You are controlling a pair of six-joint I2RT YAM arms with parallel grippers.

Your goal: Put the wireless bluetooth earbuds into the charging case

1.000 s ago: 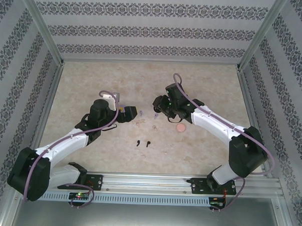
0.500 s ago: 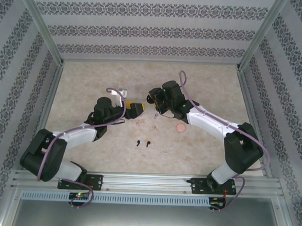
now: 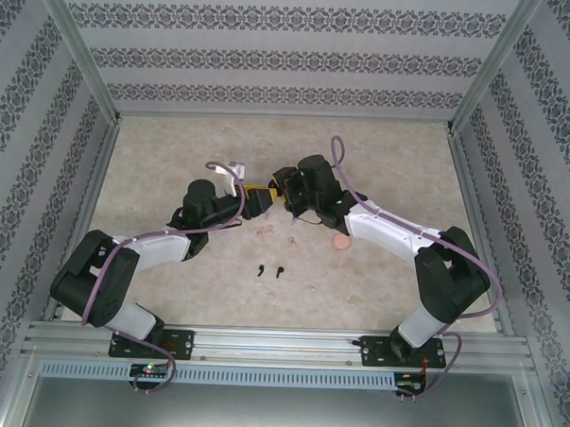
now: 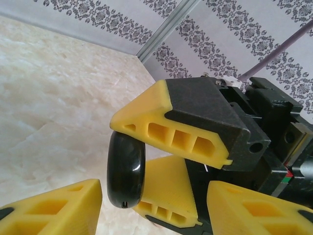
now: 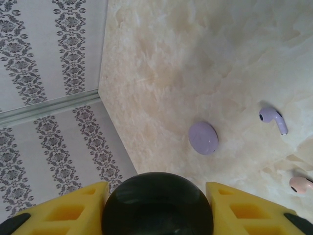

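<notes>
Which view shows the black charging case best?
Left wrist: the black case sits edge-on, nearly whole, held by the right pincer. Right wrist gives its rounded face, cut off at the bottom. Top external: too small to make out.

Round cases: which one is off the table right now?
The black case, clamped in the right gripper; the lilac case and pink case lie on the table.

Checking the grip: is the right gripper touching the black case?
Touching. The right wrist view shows the black case wedged against both yellow fingers of the right gripper.
</notes>
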